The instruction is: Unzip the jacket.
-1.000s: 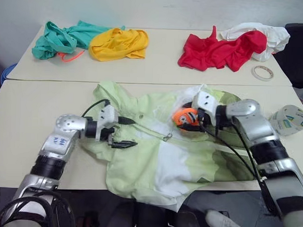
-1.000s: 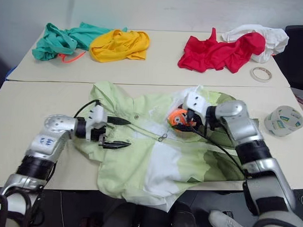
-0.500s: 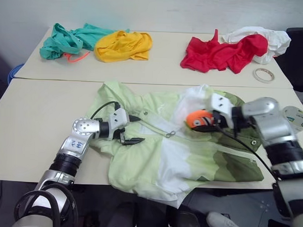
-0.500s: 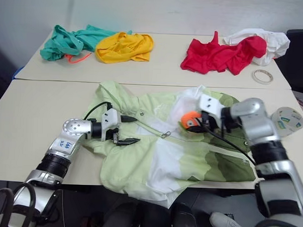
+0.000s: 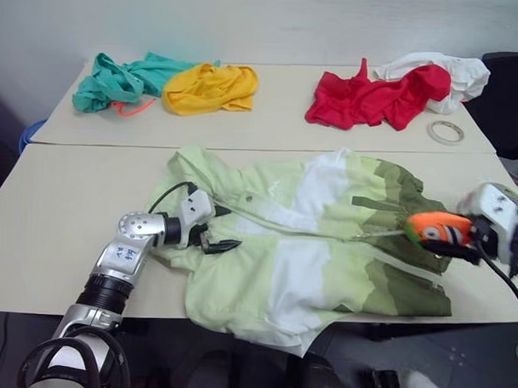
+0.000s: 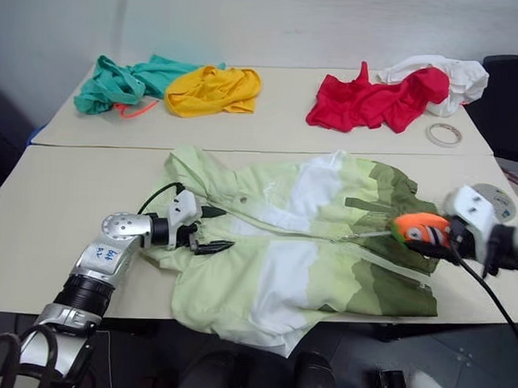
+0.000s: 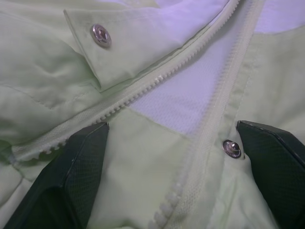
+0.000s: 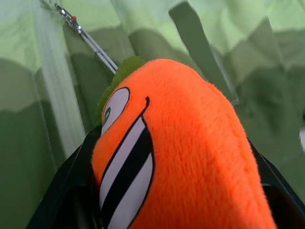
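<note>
The jacket (image 5: 317, 239) is spread across the near table (image 5: 53, 238), filling the centre and lower right of the head views, with its pale-green body toward the left, a white band through the middle and olive-green panels at the right. The long zipper (image 5: 266, 221) is seen running diagonally across the front, and in the left wrist view its two rows of teeth (image 7: 157, 83) are parted over white lining near the collar end, with a snap button (image 7: 101, 35) on a flap beside them. The left gripper (image 5: 217, 228) is placed at centre left of the frame, low over the collar end of the jacket, its two black fingers (image 7: 86, 162) held wide apart with fabric and zipper between them, nothing clamped. The right gripper (image 5: 449, 239) is found at the right edge of the frame above the olive panel, its fingers closed on an orange plush toy (image 5: 437, 227) with a striped face; a thin metal chain (image 8: 88, 40) is seen leading from the toy toward the zipper line. On the far table (image 5: 270, 118), along the top of the frame, a teal garment (image 5: 118, 74), a yellow garment (image 5: 210, 86), a red garment (image 5: 373, 96) and a white garment (image 5: 451, 69) are laid, with a tape roll (image 5: 446, 131) near the upper right.
</note>
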Controlling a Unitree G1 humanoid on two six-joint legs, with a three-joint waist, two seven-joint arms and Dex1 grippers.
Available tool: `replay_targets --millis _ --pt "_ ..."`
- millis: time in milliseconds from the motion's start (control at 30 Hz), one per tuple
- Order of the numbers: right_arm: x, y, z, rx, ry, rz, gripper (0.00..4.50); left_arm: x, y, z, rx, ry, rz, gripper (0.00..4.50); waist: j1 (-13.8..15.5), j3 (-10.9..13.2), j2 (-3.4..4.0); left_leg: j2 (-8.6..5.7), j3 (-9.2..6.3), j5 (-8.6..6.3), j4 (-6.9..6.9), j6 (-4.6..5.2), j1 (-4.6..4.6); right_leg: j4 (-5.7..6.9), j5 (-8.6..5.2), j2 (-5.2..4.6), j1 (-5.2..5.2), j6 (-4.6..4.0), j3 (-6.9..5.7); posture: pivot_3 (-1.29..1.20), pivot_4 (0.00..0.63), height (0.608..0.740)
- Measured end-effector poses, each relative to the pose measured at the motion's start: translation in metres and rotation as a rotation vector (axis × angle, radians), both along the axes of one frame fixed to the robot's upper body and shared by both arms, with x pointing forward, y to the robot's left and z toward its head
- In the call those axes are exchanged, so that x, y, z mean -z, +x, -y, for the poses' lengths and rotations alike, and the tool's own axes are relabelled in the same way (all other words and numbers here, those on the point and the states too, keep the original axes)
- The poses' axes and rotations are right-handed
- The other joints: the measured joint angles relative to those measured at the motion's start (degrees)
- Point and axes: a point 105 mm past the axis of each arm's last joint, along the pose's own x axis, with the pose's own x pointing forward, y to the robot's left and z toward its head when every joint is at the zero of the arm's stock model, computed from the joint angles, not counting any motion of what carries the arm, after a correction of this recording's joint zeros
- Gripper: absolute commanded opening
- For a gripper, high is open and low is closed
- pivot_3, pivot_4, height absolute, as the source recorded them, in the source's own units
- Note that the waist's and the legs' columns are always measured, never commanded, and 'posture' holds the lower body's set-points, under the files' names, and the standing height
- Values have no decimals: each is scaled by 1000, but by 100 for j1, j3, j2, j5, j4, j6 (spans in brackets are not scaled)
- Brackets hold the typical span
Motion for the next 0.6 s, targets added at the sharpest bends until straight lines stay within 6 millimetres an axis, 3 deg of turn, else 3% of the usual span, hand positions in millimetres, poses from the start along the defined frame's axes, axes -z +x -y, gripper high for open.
replay_targets --millis 133,300,433,600 --pt "-9 -22 53 189 -46 21 2558 6 -2 -5 -17 6 -22 4500 -39 -24 11 6 18 -28 -52 -1 82 -51 -1 -27 59 -1 25 0 150 740" --pt "-15 -39 116 464 -122 115 2558 11 -2 -7 -37 9 -34 4500 -75 -59 48 11 35 -41 -64 -10 103 -59 -5 -25 65 -7 75 0 150 740" --pt "-24 -36 133 566 -121 214 2558 15 -2 -11 -49 7 -31 4500 -135 -80 83 10 50 -55 -64 -34 118 -53 -5 -30 70 -7 99 0 150 740" --pt "-61 -15 129 586 -105 365 2558 14 2 -12 -52 2 8 4500 -141 -93 105 16 54 -55 -64 -38 123 -46 -6 -28 70 -8 103 0 150 740"
